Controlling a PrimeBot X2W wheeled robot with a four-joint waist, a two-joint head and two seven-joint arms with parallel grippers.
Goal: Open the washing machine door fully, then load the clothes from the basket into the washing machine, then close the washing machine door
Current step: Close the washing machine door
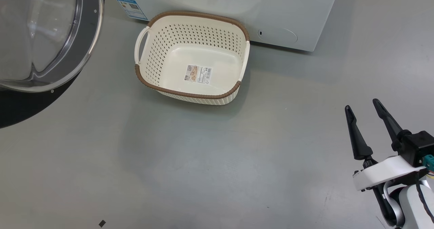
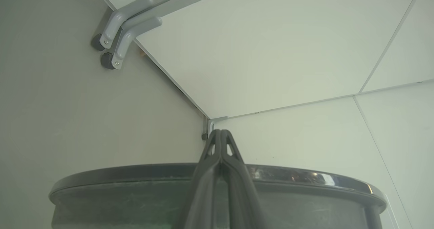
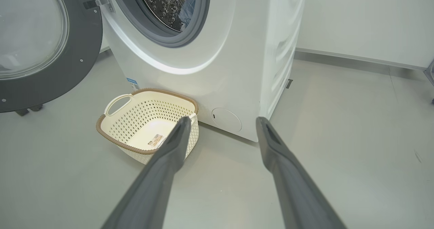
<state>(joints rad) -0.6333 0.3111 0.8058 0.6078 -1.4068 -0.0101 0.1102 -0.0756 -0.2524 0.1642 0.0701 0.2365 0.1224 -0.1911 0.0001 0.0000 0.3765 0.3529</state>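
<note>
The washing machine door (image 1: 44, 39) stands swung open at the upper left, black rim around clear glass; it also shows as the door (image 3: 51, 49) in the right wrist view. The white washing machine (image 3: 234, 49) has its drum open, and a bit of light blue clothes (image 3: 187, 8) lies inside. In front of the machine, the cream basket (image 1: 159, 52) sits on the floor with only a sticker on its base. My right gripper (image 1: 361, 105) hangs open and holds nothing, well right of the basket (image 3: 142, 115). My left gripper (image 2: 221, 133) is shut, its fingers crossing the door's black rim (image 2: 305, 178).
Grey floor spreads all around the basket and the machine (image 1: 271, 15). White wall panels meet in a corner beyond the door, where grey brackets with small rollers (image 2: 115, 35) stand. A skirting strip (image 3: 356, 61) runs along the far wall. A small dark mark (image 1: 102, 223) lies on the near floor.
</note>
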